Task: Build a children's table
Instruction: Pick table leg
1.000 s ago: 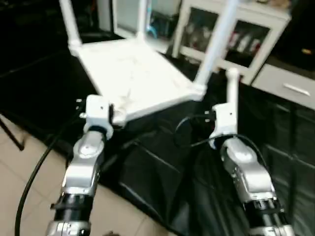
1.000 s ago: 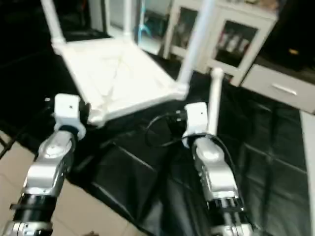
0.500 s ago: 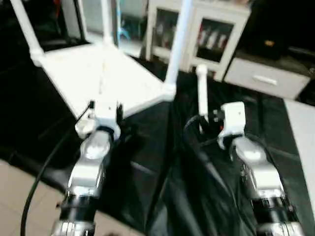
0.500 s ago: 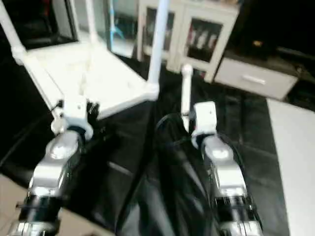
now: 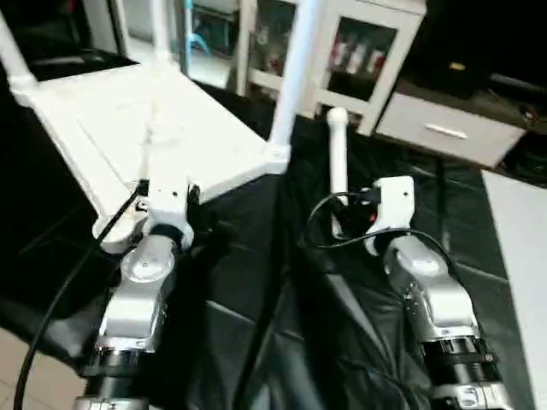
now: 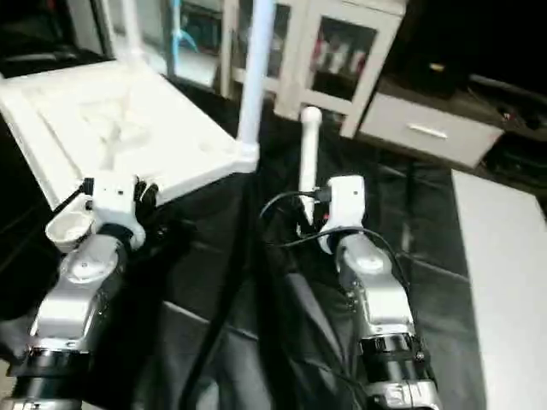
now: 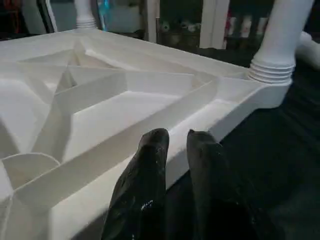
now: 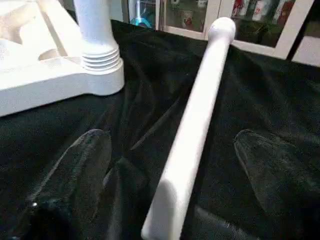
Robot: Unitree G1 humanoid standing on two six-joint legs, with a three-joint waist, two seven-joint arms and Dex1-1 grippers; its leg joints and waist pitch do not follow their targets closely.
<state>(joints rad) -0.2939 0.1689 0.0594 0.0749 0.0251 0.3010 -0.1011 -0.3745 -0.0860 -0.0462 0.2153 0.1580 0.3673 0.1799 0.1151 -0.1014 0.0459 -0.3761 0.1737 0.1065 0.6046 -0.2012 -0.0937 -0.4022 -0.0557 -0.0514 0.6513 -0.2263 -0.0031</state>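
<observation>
The children's table top (image 5: 145,137) lies upside down on the black cloth (image 5: 282,325), ribbed underside up. The left gripper (image 7: 175,145) hovers at its near edge, fingers (image 7: 150,170) nearly together and holding nothing. The right gripper (image 8: 172,155) is spread wide — a loose leg (image 8: 192,130) lies on the cloth between its fingers (image 8: 82,165), neither touching it. Three legs stand screwed into corner sockets; the nearest one (image 5: 291,77) rises just beside the loose leg. Close to the left wrist, one corner socket (image 6: 68,227) sits empty. Beyond the cloth stands a white cabinet (image 5: 359,51).
</observation>
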